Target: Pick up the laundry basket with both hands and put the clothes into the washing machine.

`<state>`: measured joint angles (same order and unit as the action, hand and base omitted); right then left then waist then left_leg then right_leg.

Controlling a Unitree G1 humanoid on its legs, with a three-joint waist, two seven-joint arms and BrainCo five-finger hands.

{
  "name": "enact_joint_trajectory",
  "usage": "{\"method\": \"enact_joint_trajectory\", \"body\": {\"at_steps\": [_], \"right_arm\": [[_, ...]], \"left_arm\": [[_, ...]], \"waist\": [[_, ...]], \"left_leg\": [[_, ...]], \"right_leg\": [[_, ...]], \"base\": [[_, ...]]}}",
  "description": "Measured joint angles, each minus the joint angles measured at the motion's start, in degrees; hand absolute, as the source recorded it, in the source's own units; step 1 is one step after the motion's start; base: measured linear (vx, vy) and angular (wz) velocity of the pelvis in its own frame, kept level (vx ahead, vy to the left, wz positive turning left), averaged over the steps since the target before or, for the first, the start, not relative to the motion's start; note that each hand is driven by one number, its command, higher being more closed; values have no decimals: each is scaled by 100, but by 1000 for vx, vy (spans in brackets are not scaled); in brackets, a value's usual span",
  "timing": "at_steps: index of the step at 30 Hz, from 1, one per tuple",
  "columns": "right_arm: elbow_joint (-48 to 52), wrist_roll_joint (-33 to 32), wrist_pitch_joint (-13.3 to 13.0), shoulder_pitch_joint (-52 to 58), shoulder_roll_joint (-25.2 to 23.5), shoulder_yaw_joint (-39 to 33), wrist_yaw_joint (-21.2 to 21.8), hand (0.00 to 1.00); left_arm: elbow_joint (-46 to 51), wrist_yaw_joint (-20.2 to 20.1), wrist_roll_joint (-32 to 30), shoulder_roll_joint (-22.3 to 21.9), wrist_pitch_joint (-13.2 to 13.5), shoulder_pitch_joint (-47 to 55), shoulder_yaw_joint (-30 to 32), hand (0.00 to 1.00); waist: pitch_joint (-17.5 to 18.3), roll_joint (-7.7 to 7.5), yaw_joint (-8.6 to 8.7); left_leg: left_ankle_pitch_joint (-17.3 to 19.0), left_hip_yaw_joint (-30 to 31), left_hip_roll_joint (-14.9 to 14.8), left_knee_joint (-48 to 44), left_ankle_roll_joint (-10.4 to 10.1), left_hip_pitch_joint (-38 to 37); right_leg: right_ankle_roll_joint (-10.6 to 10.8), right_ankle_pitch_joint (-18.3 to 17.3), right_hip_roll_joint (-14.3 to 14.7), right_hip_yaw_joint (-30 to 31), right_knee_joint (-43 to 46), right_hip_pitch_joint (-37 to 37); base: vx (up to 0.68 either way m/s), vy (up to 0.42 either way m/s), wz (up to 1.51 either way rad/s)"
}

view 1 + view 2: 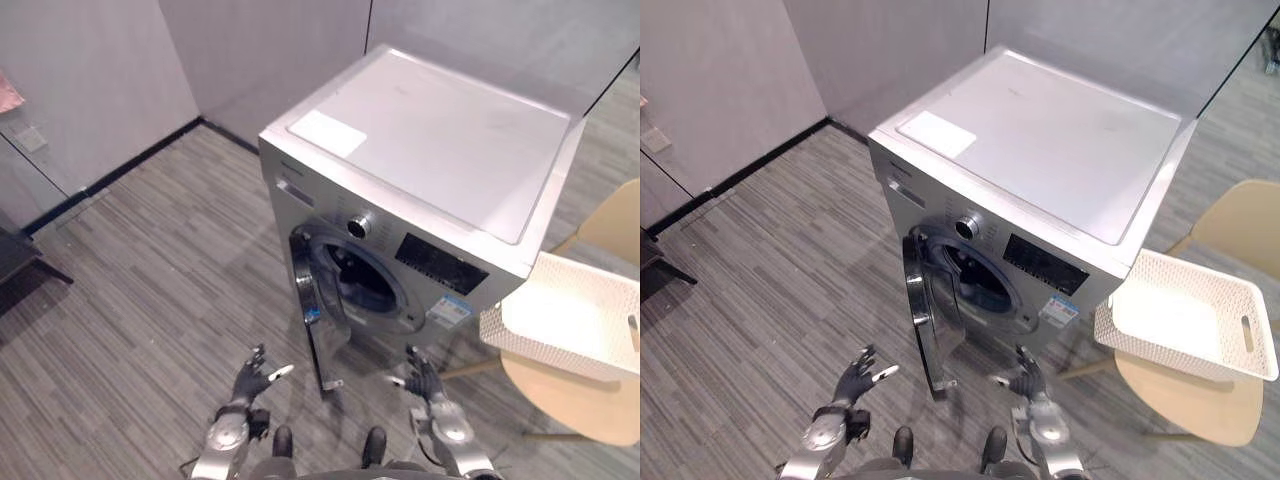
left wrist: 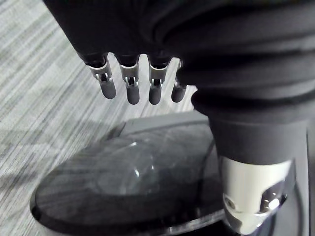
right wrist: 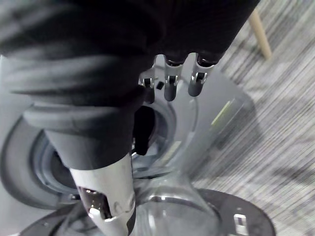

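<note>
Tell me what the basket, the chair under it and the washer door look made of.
Laundry basket: probably white moulded plastic, matte, with perforated walls and a cut-out grip.
Chair: pale wood or plywood, it seems, with a smooth seat on thin round legs.
Washing machine door: dark tinted glass bowl, glossy with reflections, in a silver frame of metal or painted plastic.

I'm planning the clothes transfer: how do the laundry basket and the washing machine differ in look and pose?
The washing machine is a large silver-grey box standing on the floor; the laundry basket is far smaller, white and perforated, resting on a tan chair. The machine opens at its front, round door swung wide; the basket is open on top. Shared: neither is touched by the left hand or the right hand, both open.
</note>
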<state>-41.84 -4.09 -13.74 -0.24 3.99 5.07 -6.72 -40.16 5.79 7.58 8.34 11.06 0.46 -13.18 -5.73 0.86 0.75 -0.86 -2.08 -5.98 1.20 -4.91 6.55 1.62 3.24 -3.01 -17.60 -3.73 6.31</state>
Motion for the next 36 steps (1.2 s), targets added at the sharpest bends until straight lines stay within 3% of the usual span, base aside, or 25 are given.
{"method": "enact_joint_trajectory", "body": {"at_steps": [3, 4, 6, 8, 13, 15, 17, 22, 25, 27, 30, 33, 34, 36], "right_arm": [[-82, -546, -40, -498, 87, -114, -125, 0], [-117, -579, -59, -602, 89, -116, -240, 0], [-264, -754, -94, -875, 83, -107, -465, 0], [-550, -783, -88, -1270, -19, 5, -553, 0], [-741, -936, -113, -2162, -253, 183, -563, 0], [-741, -1001, -110, -2179, -259, 219, -569, 0], [-737, -1008, -105, -2028, -291, 239, -566, 0], [-486, -973, -107, -1272, -247, 638, -543, 0], [-387, -898, -110, -1247, -253, 909, -443, 0], [-361, -876, -118, -1410, -245, 948, -407, 0], [224, -909, -126, -1054, 46, 947, -166, 0], [684, 20, -261, -213, 467, 1008, -177, 0], [311, -303, -167, -61, 530, 1012, 236, 0], [-54, 116, 30, -41, 544, 1017, 144, 0]], "left_arm": [[-349, 181, -19, -120, -20, -937, -216, 0], [-476, 315, 58, -125, -52, -1145, -167, 0], [-458, 387, 73, -80, 124, -1334, -521, 0], [-439, 683, 81, -309, 107, -1595, -651, 0], [-1152, 729, 86, -281, -97, -3640, -765, 0], [-1400, 782, 164, -228, -181, -4464, -719, 0], [-1576, 839, 316, -104, -259, -4677, -650, 0], [-1318, 868, 405, -119, -290, -4503, -900, 0], [-661, 862, 338, -87, -20, -4040, -1064, 0], [5, 843, 261, -51, 201, -3328, -1168, 0], [686, 784, 187, 18, 266, -2311, -1141, 0], [1268, 578, 180, 188, 342, -886, -945, 0], [1377, 523, 182, 208, 354, -276, -734, 0], [1438, 332, 189, 205, 401, 165, -539, 0]], "waist": [[-422, 88, 162], [-471, 83, 178], [-590, 113, 166], [-680, 103, 151], [-1139, -156, 250], [-1252, -254, 395], [-1260, -247, 514], [-1261, -246, 497], [-1259, -242, 477], [-1240, -209, 448], [-1160, -134, 287], [-872, 23, 153], [-721, 72, 115], [-656, 130, 86]], "left_leg": [[-13, -285, -3, -7, 8, 149], [-33, -314, -6, -5, 5, 225], [-82, -442, -7, 0, 8, 421], [-99, -579, -19, 26, 10, 495], [-86, -1148, 22, 1, 22, 649], [-77, -1332, 79, 0, 38, 719], [-57, -1456, 104, -6, 68, 724], [-17, -1362, 107, -62, 123, 711], [-9, -1111, 123, -165, 136, 673], [-11, -878, 160, -225, 136, 607], [-12, -689, 188, -244, 134, 513], [-5, -387, 213, -231, 126, 448], [21, -154, 228, -228, 99, 412], [71, 84, 262, -286, 138, 378]], "right_leg": [[-19, 16, -16, 293, 208, 400], [-32, 26, -13, 355, 245, 529], [-63, 109, -7, 438, 247, 780], [-87, 185, 12, 560, 244, 943], [-28, 486, -23, 1228, 189, 1392], [-7, 634, -78, 1432, 70, 1513], [25, 703, -93, 1533, 18, 1552], [32, 716, -113, 1483, 16, 1480], [33, 714, -161, 1231, -34, 1225], [54, 690, -163, 977, -83, 975], [58, 668, -182, 787, -184, 705], [94, 500, -213, 469, -180, 457], [150, 316, -241, 210, -109, 270], [212, 106, -328, -70, 29, 89]], "base": [[-4, 37, -55], [-27, 15, -38], [-9, -1, -26], [-27, -4, -33], [-106, -3, -60], [-49, 26, -38], [25, 36, -38], [56, 14, 4], [1, 4, 44], [-21, 2, 57], [-10, 5, 43], [41, 17, 59], [64, 17, 77], [46, 36, 88]]}}
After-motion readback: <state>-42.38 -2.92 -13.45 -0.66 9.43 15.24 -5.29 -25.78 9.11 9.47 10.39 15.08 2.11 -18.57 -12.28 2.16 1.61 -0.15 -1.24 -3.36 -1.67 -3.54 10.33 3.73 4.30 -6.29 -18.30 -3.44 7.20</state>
